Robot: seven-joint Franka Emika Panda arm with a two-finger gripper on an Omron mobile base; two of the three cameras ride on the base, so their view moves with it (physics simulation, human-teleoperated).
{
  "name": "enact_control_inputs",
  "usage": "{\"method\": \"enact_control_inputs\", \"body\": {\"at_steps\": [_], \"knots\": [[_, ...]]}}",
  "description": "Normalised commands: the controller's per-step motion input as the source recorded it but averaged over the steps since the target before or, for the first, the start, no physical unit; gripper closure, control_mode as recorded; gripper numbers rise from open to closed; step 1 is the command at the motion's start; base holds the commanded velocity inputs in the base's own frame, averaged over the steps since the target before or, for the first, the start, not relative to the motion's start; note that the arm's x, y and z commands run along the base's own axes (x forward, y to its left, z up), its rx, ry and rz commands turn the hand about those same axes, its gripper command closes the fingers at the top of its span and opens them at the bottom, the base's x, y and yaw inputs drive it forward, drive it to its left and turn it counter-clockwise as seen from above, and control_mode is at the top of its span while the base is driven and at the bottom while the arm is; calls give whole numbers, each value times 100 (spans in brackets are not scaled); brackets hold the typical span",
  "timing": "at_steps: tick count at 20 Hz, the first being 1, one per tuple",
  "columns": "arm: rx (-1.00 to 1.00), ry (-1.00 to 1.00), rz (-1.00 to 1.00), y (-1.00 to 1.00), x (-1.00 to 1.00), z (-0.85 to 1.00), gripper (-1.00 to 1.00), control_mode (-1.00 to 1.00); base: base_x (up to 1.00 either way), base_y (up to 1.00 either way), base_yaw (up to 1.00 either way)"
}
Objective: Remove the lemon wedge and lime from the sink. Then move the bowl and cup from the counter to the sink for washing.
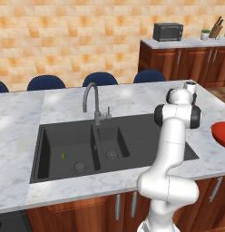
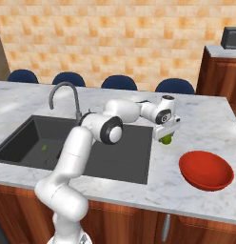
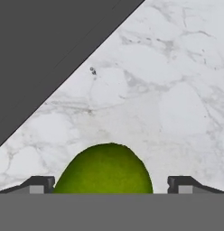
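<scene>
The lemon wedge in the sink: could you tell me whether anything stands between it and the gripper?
Nothing visible blocks it. The open gripper is over the counter right of the sink, above the lime. The lemon wedge lies in the left basin, with the faucet behind the divider, beside a direct path.

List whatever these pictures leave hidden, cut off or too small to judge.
- Round yellow-green lime: hand view, lower part cut by the bottom edge; contact with the marble counter unclear.
- Wide red bowl: left base view, cut by the right edge.
- Tiny green lemon wedge in the dark grey sink: too small for shape.
</scene>
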Motion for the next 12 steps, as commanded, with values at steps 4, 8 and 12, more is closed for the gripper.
{"method": "enact_control_inputs", "body": {"at_steps": [4, 8, 12], "knots": [[-3, -4, -7, 0, -1, 0, -100, -100, 0, 0, 0], [-1, 0, -17, 0, 0, 0, -100, -100, 0, 0, 0], [0, 0, -34, 0, -3, 0, -100, -100, 0, 0, 0]]}}
